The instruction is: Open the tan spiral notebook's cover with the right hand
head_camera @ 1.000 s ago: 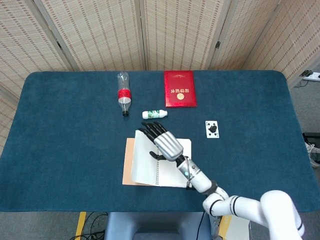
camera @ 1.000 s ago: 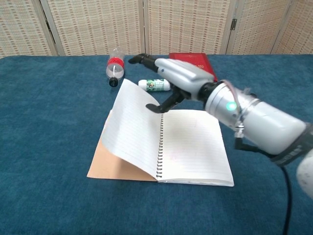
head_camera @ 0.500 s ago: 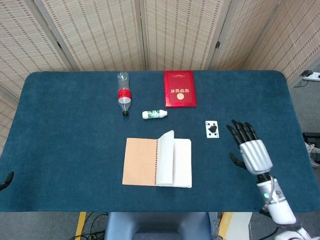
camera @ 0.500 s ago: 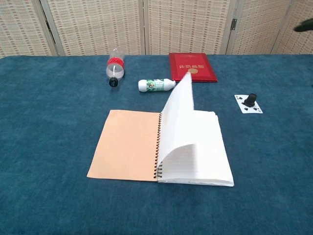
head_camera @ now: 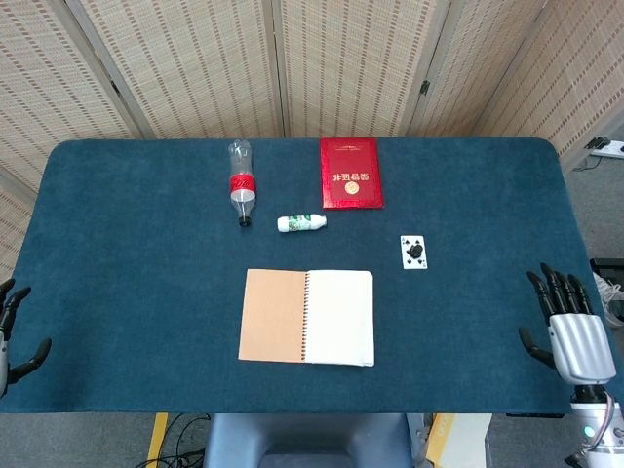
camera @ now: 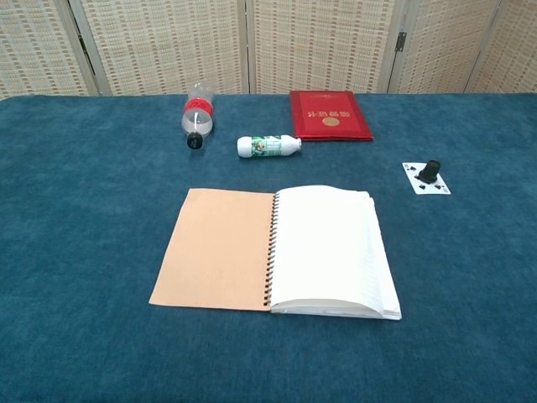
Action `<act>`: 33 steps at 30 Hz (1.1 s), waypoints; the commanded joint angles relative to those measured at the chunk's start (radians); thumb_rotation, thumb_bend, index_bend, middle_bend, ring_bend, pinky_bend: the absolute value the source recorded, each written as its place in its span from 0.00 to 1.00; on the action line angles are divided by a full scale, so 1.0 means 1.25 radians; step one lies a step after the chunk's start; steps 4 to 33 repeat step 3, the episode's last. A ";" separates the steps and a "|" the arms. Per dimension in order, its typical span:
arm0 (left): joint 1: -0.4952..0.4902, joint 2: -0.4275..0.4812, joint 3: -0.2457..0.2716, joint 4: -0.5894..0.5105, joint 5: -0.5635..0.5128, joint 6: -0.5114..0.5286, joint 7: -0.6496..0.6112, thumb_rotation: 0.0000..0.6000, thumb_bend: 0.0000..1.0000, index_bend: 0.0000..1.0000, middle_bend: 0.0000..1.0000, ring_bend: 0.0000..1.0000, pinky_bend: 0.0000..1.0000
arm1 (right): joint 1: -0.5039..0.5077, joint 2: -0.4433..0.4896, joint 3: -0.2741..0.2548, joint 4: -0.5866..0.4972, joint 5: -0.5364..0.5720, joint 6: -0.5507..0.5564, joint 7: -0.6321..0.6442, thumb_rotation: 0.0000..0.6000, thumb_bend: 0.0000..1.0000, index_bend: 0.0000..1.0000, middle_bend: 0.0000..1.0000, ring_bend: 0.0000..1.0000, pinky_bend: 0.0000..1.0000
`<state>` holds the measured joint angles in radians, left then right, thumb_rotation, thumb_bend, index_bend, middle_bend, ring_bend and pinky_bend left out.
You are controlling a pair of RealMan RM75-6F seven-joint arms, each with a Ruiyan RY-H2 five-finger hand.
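The tan spiral notebook (head_camera: pixel 307 317) (camera: pixel 277 249) lies open in the middle of the blue table. Its tan cover (camera: pixel 216 248) is folded flat to the left of the spiral, and the white pages (camera: pixel 329 250) lie flat to the right. My right hand (head_camera: pixel 570 334) hovers at the table's right front edge, far from the notebook, fingers spread and holding nothing. My left hand (head_camera: pixel 12 331) shows at the left front edge with fingers apart, also empty. Neither hand appears in the chest view.
A clear bottle with a red label (head_camera: pixel 241 180) lies at the back, a small white bottle (head_camera: pixel 300 222) beside it. A red booklet (head_camera: pixel 351 173) lies behind the notebook. A playing card with a small black object on it (head_camera: pixel 414 252) sits to the right.
The right hand let go of the notebook and drew back to the right front edge. The lifted pages fell flat to the right. The left hand came into view at the left edge.
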<state>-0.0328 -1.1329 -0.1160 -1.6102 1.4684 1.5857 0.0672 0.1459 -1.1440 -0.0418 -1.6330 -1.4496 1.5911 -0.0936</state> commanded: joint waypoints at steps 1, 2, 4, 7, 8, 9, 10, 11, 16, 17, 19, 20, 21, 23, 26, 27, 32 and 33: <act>-0.001 0.000 0.001 0.000 0.000 -0.002 -0.002 1.00 0.30 0.17 0.10 0.09 0.15 | -0.013 0.008 0.002 -0.005 -0.017 0.003 0.003 1.00 0.38 0.00 0.00 0.00 0.00; -0.001 0.001 0.001 0.000 -0.001 -0.002 -0.002 1.00 0.30 0.17 0.10 0.09 0.15 | -0.014 0.009 0.002 -0.006 -0.019 0.000 0.003 1.00 0.38 0.00 0.00 0.00 0.00; -0.001 0.001 0.001 0.000 -0.001 -0.001 -0.003 1.00 0.30 0.17 0.10 0.09 0.15 | -0.015 0.009 0.003 -0.006 -0.021 -0.003 0.003 1.00 0.38 0.00 0.00 0.00 0.00; -0.001 0.001 0.001 0.000 -0.001 -0.001 -0.003 1.00 0.30 0.17 0.10 0.09 0.15 | -0.015 0.009 0.003 -0.006 -0.021 -0.003 0.003 1.00 0.38 0.00 0.00 0.00 0.00; -0.001 0.001 0.001 0.000 -0.001 -0.001 -0.003 1.00 0.30 0.17 0.10 0.09 0.15 | -0.015 0.009 0.003 -0.006 -0.021 -0.003 0.003 1.00 0.38 0.00 0.00 0.00 0.00; -0.001 0.001 0.001 0.000 -0.001 -0.001 -0.003 1.00 0.30 0.17 0.10 0.09 0.15 | -0.015 0.009 0.003 -0.006 -0.021 -0.003 0.003 1.00 0.38 0.00 0.00 0.00 0.00; -0.001 0.001 0.001 0.000 -0.001 -0.001 -0.003 1.00 0.30 0.17 0.10 0.09 0.15 | -0.015 0.009 0.003 -0.006 -0.021 -0.003 0.003 1.00 0.38 0.00 0.00 0.00 0.00; -0.001 0.001 0.001 0.000 -0.001 -0.001 -0.003 1.00 0.30 0.17 0.10 0.09 0.15 | -0.015 0.009 0.003 -0.006 -0.021 -0.003 0.003 1.00 0.38 0.00 0.00 0.00 0.00; -0.001 0.001 0.001 0.000 -0.001 -0.001 -0.003 1.00 0.30 0.17 0.10 0.09 0.15 | -0.015 0.009 0.003 -0.006 -0.021 -0.003 0.003 1.00 0.38 0.00 0.00 0.00 0.00; -0.001 0.001 0.001 0.000 -0.001 -0.001 -0.003 1.00 0.30 0.17 0.10 0.09 0.15 | -0.015 0.009 0.003 -0.006 -0.021 -0.003 0.003 1.00 0.38 0.00 0.00 0.00 0.00; -0.001 0.001 0.001 0.000 -0.001 -0.001 -0.003 1.00 0.30 0.17 0.10 0.09 0.15 | -0.015 0.009 0.003 -0.006 -0.021 -0.003 0.003 1.00 0.38 0.00 0.00 0.00 0.00; -0.001 0.001 0.001 0.000 -0.001 -0.001 -0.003 1.00 0.30 0.17 0.10 0.09 0.15 | -0.015 0.009 0.003 -0.006 -0.021 -0.003 0.003 1.00 0.38 0.00 0.00 0.00 0.00; -0.001 0.001 0.001 0.000 -0.001 -0.001 -0.003 1.00 0.30 0.17 0.10 0.09 0.15 | -0.015 0.009 0.003 -0.006 -0.021 -0.003 0.003 1.00 0.38 0.00 0.00 0.00 0.00; -0.001 0.001 0.001 0.000 -0.001 -0.001 -0.003 1.00 0.30 0.17 0.10 0.09 0.15 | -0.015 0.009 0.003 -0.006 -0.021 -0.003 0.003 1.00 0.38 0.00 0.00 0.00 0.00; -0.001 0.001 0.001 0.000 -0.001 -0.001 -0.003 1.00 0.30 0.17 0.10 0.09 0.15 | -0.015 0.009 0.003 -0.006 -0.021 -0.003 0.003 1.00 0.38 0.00 0.00 0.00 0.00; -0.001 0.001 0.001 0.000 -0.001 -0.001 -0.003 1.00 0.30 0.17 0.10 0.09 0.15 | -0.015 0.009 0.003 -0.006 -0.021 -0.003 0.003 1.00 0.38 0.00 0.00 0.00 0.00; -0.001 0.001 0.001 0.000 -0.001 -0.001 -0.003 1.00 0.30 0.17 0.10 0.09 0.15 | -0.015 0.009 0.003 -0.006 -0.021 -0.003 0.003 1.00 0.38 0.00 0.00 0.00 0.00; -0.001 0.001 0.001 0.000 -0.001 -0.001 -0.003 1.00 0.30 0.17 0.10 0.09 0.15 | -0.015 0.009 0.003 -0.006 -0.021 -0.003 0.003 1.00 0.38 0.00 0.00 0.00 0.00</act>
